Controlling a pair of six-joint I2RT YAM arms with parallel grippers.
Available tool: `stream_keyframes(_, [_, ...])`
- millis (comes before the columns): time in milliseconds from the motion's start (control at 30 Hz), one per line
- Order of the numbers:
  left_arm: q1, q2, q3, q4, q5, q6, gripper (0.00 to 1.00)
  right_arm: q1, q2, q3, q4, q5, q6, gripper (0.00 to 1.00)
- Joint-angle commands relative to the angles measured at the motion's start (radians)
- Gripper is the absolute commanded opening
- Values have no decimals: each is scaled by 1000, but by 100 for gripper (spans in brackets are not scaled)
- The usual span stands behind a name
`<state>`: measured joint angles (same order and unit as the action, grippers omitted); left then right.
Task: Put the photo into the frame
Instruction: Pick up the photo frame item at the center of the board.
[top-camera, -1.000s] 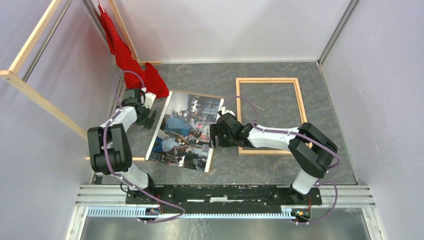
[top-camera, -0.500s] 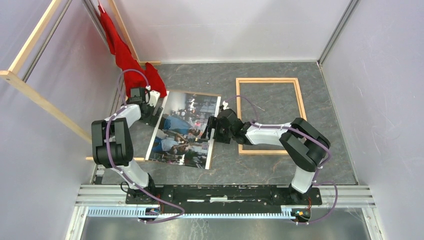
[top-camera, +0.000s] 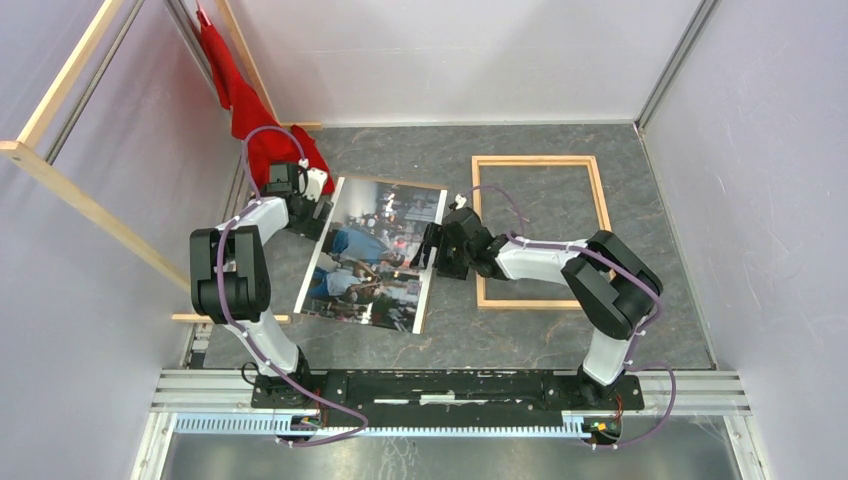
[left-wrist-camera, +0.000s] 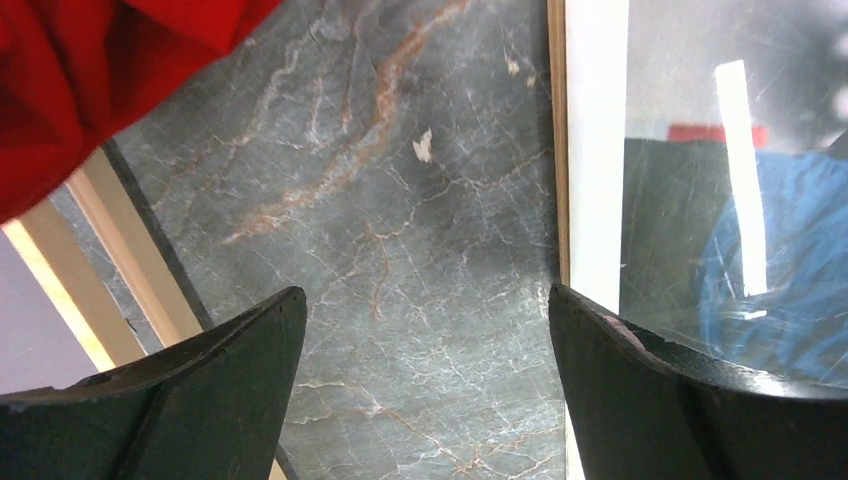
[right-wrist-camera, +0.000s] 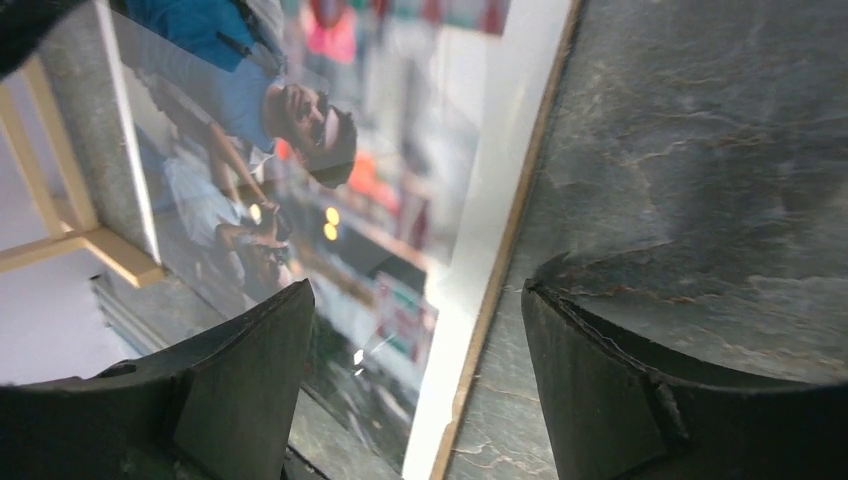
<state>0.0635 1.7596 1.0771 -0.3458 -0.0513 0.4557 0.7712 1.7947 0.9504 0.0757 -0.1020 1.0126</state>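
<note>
Now both arms have closed in on the large glossy colour print of people in blue and white (top-camera: 372, 262), lying flat on the grey marbled tabletop (top-camera: 420, 150) just left of the thin light-wood rectangular frame (top-camera: 536, 160), not touching it. A second ago the left end effector (top-camera: 312, 203) sat already by the far half of the print's left edge; it has moved only a little since, while the right end effector (top-camera: 431, 252) crept up to the right edge. Both are spread wide, each straddling an edge, grasping nothing. That suggests a two-sided lift is being prepared.
</note>
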Motion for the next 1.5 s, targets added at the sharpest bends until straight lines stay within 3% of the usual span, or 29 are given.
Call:
stream_keyframes(0, [-6, -24, 64, 0, -2, -42, 96, -20, -27, 63, -171, 107, -95, 83])
stream_keyframes(133, [-6, -58, 97, -42, -3, -32, 96, -49, 18, 131, -220, 155, -131, 83])
stream_keyframes(300, [-7, -84, 79, -63, 37, -32, 97, -76, 71, 160, -164, 139, -128, 83])
stream_keyframes(800, [-11, -40, -25, 50, 23, -39, 93, -82, 166, 242, -159, 149, -140, 82])
stream_keyframes(1133, [-105, -144, -158, 170, -12, -42, 92, -82, 182, 255, -167, 158, -154, 81])
stream_keyframes(1467, [-142, -81, -154, 149, -47, -23, 92, -85, 179, 242, -136, 144, -135, 81])
